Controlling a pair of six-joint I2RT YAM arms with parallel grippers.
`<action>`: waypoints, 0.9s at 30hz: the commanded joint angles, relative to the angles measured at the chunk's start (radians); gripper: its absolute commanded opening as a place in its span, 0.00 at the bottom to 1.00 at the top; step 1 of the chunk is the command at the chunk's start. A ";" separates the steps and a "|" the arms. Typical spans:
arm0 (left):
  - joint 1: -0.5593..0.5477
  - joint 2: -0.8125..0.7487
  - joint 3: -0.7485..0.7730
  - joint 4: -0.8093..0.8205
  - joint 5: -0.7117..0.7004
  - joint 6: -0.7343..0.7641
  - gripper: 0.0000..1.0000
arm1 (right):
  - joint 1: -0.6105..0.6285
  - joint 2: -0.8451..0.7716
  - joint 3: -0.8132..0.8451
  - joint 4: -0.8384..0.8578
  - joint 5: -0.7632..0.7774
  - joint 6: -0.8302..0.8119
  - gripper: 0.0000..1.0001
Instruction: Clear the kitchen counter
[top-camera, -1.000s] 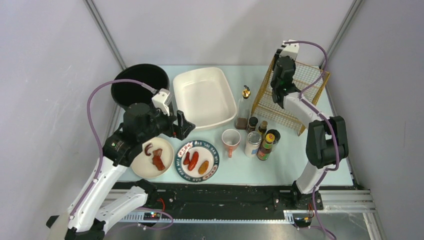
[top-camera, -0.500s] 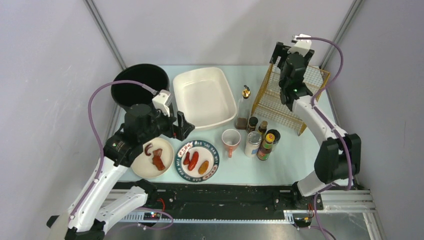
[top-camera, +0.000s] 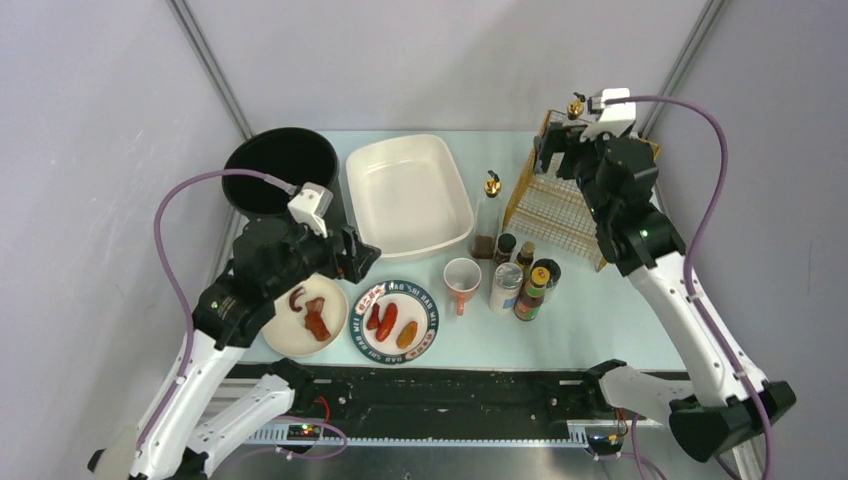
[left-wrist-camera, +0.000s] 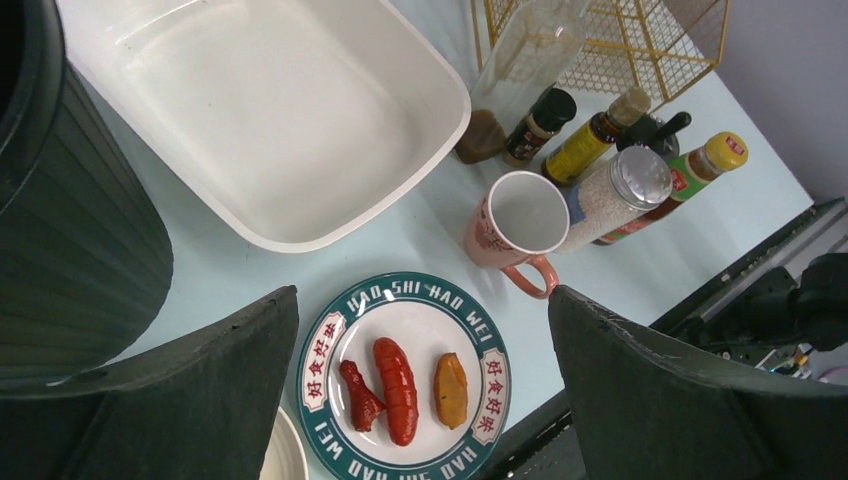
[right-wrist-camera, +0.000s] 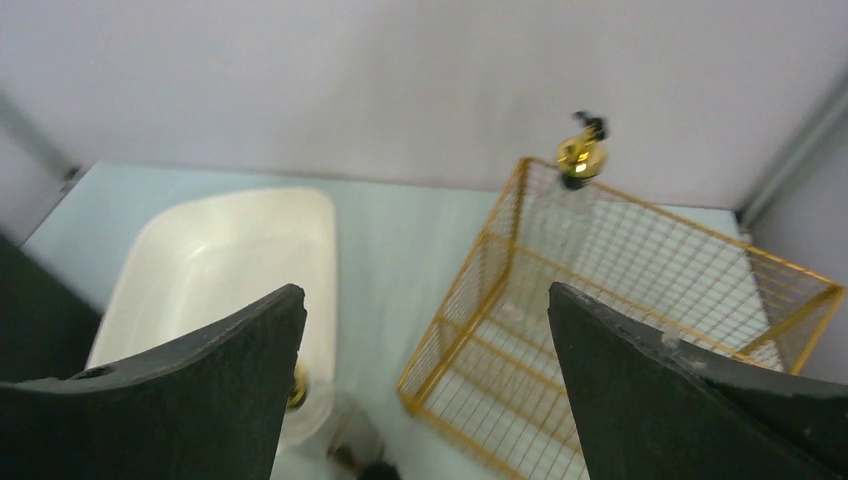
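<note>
The kitchen counter is pale mint-green. On it stand a teal-rimmed plate with a red sausage, a small drumstick and a yellow-brown piece of food, a white plate with dark red food, a pink mug and several condiment bottles. My left gripper hovers open above the teal-rimmed plate, nothing between its fingers. My right gripper hangs open and empty over the yellow wire basket. A clear bottle with a gold pump stands in the basket's far corner, apart from the gripper.
A black pot sits at the back left beside the white tub. A tall oil bottle stands between the tub and the basket. Grey walls close in the back and sides.
My right gripper has opened and risen out of the basket, leaving the gold-pump bottle upright in the far corner. The right arm swung outward. The left arm shifted slightly.
</note>
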 joint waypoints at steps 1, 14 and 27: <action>0.000 -0.035 0.033 0.009 -0.032 -0.045 0.98 | 0.065 -0.096 -0.009 -0.204 -0.137 0.001 0.94; 0.000 -0.172 -0.010 0.001 -0.082 -0.110 0.98 | 0.216 -0.134 -0.086 -0.313 -0.221 0.159 0.88; -0.001 -0.321 -0.088 0.002 -0.225 -0.078 0.98 | 0.250 -0.017 -0.218 -0.079 -0.135 0.156 0.83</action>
